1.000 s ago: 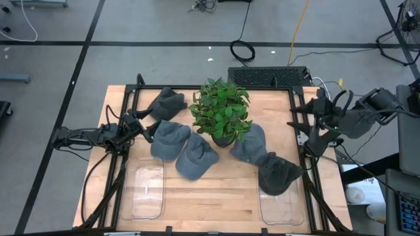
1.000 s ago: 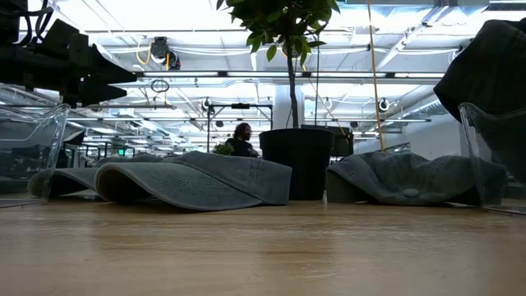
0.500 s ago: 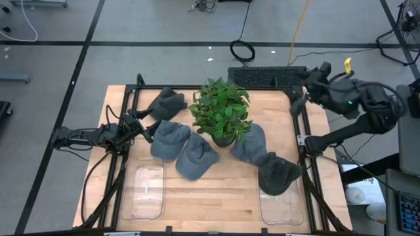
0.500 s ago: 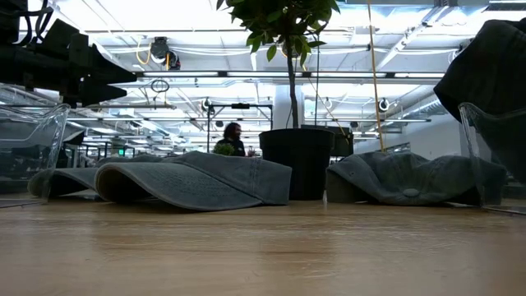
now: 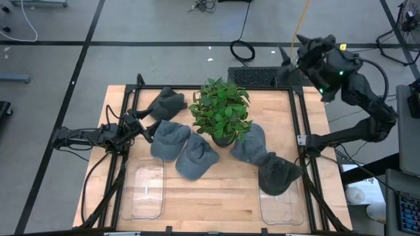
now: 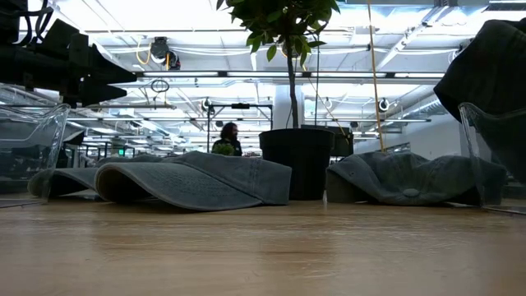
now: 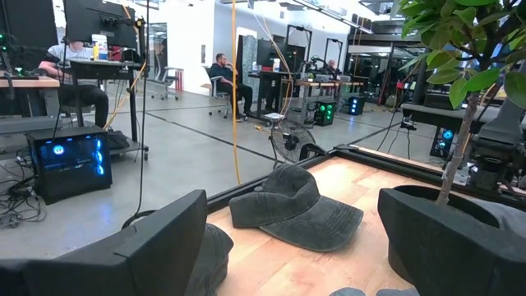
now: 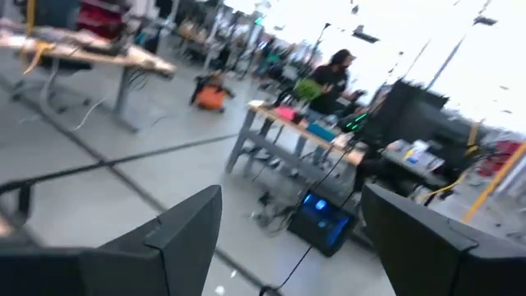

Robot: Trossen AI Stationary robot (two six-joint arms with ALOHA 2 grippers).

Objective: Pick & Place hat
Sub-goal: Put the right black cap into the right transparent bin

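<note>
Five grey caps lie around the potted plant (image 5: 221, 113) on the wooden table (image 5: 216, 193); the darkest cap (image 5: 279, 174) hangs half over the rim of the right clear bin (image 5: 281, 210), the left clear bin (image 5: 143, 193) holds nothing. The right gripper (image 5: 303, 47) is raised high beyond the far right corner, its fingers wide apart and holding nothing. The left gripper (image 5: 139, 124) waits well above the table near a grey cap (image 5: 169, 139), fully open and empty. I think the dark cap could slide off the rim, and a descending arm could brush the plant leaves.
</note>
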